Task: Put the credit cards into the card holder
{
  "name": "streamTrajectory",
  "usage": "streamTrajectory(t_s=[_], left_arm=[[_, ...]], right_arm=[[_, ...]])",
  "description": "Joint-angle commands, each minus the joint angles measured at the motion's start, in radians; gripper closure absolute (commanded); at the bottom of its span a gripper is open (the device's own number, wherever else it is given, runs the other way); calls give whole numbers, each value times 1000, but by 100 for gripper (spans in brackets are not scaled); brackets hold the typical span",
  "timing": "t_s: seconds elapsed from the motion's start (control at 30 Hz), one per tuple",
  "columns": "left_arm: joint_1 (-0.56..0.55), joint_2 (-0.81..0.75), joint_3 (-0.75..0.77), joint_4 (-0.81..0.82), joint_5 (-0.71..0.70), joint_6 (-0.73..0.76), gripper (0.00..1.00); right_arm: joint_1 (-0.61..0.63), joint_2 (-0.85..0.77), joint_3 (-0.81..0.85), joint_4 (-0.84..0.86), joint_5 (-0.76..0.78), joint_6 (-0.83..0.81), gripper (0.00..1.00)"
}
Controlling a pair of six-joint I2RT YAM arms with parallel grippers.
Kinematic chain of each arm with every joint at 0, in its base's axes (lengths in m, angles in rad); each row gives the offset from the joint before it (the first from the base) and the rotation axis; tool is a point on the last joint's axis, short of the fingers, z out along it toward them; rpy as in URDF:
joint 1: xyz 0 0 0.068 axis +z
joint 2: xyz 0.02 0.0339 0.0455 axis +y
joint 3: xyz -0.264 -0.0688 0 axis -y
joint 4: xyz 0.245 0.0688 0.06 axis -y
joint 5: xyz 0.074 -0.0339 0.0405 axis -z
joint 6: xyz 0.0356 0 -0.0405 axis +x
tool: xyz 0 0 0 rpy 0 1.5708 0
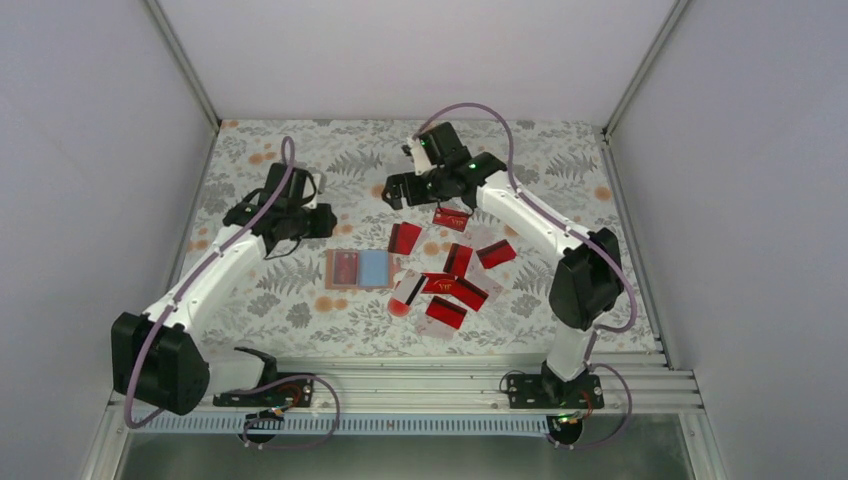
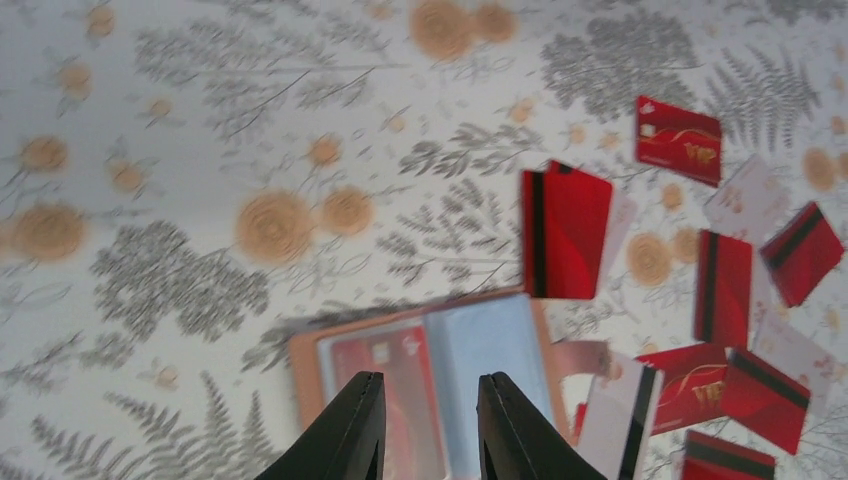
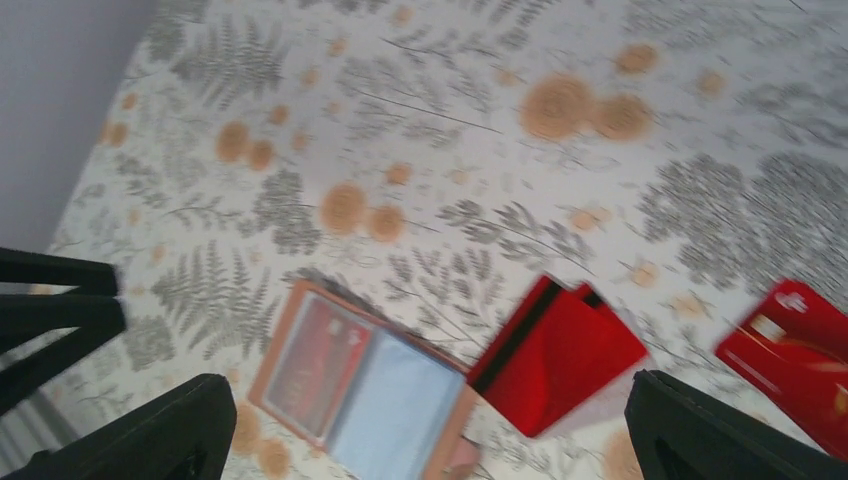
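Observation:
The card holder lies open on the floral cloth, tan-edged, with a red card in its left pocket and a bare light blue pocket on the right. Several credit cards lie scattered to its right, mostly red. One red card with a black stripe lies just beyond the card holder's far right corner. My left gripper hovers over the card holder, jaws slightly apart with nothing between them. My right gripper hangs wide open and empty above the cloth beyond the card holder.
A red VIP card lies further back on the right. Grey walls close in the cloth at the left, back and right. An aluminium rail with both arm bases runs along the near edge.

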Motion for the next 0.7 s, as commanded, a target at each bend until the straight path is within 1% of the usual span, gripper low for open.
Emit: streamTrajectory(t_s=[0.0, 0.1, 0.17, 0.2, 0.27, 0.33, 0.4, 0.5, 0.6, 0.67], left_arm=[[-46, 76, 78, 36, 14, 24, 74], [-81, 130, 112, 43, 7, 14, 73], [-102, 171, 129, 48, 8, 9, 68], [-119, 189, 137, 51, 7, 9, 65], [-145, 227, 151, 63, 7, 6, 61], [-171, 257, 170, 72, 8, 5, 54], [-192, 285, 191, 79, 8, 3, 44], [-210, 311, 214, 89, 13, -1, 33], [-219, 321, 219, 97, 14, -3, 28], [-221, 325, 213, 100, 15, 0, 25]], right_arm=[[-61, -51, -79, 5, 59, 41, 1], [-103, -91, -146, 3, 89, 33, 1], [-131, -108, -175, -24, 141, 37, 1], [-142, -109, -186, -48, 198, 43, 1], [-159, -107, -201, -98, 263, 53, 1], [-176, -108, -233, -131, 305, 82, 1], [-187, -111, -262, -153, 309, 108, 3], [-189, -108, -289, -179, 290, 168, 4], [-186, -88, -307, -199, 248, 239, 4], [-179, -71, -322, -209, 251, 298, 1]])
